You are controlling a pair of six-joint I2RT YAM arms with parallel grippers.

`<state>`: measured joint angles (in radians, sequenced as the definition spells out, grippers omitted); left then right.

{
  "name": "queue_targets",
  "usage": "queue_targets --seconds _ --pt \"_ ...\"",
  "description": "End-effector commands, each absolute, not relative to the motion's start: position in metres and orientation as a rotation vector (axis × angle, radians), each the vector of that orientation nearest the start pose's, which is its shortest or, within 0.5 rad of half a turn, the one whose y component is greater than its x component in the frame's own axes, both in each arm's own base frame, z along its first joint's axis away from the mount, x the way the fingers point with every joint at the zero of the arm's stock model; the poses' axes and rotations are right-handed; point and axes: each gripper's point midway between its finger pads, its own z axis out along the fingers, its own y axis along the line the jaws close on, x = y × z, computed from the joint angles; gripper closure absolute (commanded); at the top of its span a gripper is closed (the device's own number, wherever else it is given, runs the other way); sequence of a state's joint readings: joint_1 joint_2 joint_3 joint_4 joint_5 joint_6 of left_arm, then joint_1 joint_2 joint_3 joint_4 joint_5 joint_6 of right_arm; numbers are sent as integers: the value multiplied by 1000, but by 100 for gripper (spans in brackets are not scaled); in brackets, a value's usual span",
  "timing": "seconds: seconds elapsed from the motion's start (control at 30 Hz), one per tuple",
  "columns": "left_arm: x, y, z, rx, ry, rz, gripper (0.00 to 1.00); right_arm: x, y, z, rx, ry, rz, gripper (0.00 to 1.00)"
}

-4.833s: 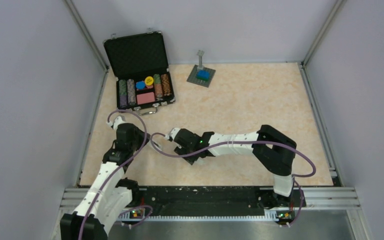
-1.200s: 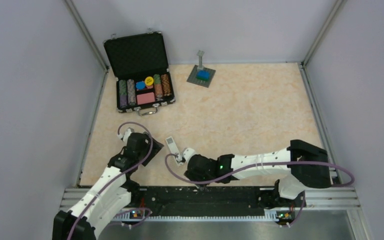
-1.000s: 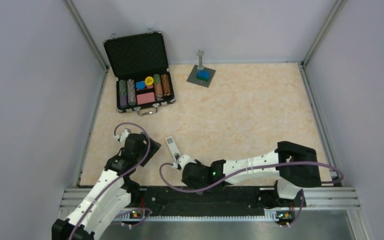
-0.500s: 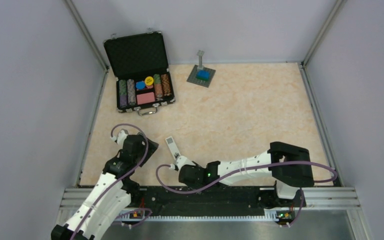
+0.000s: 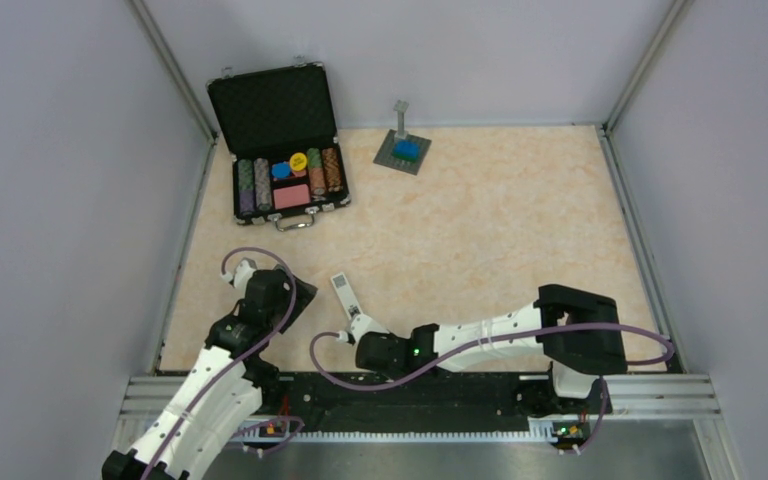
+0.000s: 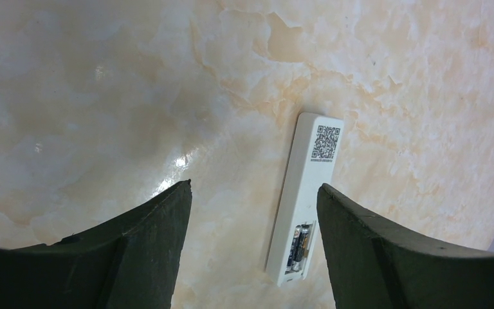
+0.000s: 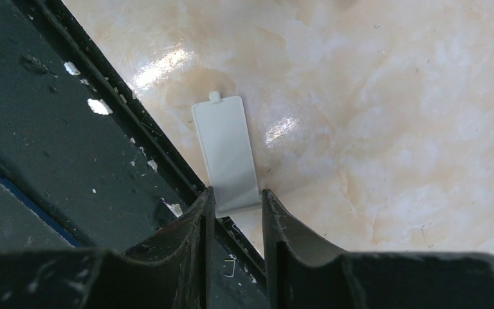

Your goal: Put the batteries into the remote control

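Top external: pale walls (image 5: 460, 60) enclose a beige surface (image 5: 500, 220), the remote control (image 5: 344, 293), batteries (image 6: 299, 247) seated, near its near edge beside the spread left end effector (image 6: 255, 187); the right end effector (image 7: 237, 193) pinches the cover plate (image 7: 226, 151).

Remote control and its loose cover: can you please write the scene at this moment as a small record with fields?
remote: slim white plastic remote control lies back up on the beige marbled table, compartment open
batteries: two small dark cylindrical batteries sit side by side in the compartment
cover: thin white rectangular plastic cover plate lies flat beside the black base rail
left pincer: open, above the table, holds nothing
right pincer: closed onto both long edges of the cover's near end
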<state>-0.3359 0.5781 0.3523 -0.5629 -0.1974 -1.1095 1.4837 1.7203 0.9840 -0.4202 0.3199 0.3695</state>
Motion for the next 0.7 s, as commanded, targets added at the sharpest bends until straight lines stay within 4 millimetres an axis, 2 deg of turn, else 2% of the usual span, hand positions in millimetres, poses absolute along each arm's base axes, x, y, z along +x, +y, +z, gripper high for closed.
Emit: queue_targets --seconds 0.0,0.13,0.3,0.43,0.67 --pt "207 -81 74 -976 2166 -532 24 88 339 23 -1269 2240 90 75" --pt "203 -91 70 -963 2206 -591 25 93 339 32 -1248 2220 81 75" --pt "198 -92 63 -1001 2235 -591 25 94 336 45 -1222 2206 99 76" --pt "199 -96 68 -992 2222 -623 25 98 332 50 -1187 2203 106 76" --pt "206 -116 82 -939 2214 -770 25 113 325 64 -1069 2216 171 76"
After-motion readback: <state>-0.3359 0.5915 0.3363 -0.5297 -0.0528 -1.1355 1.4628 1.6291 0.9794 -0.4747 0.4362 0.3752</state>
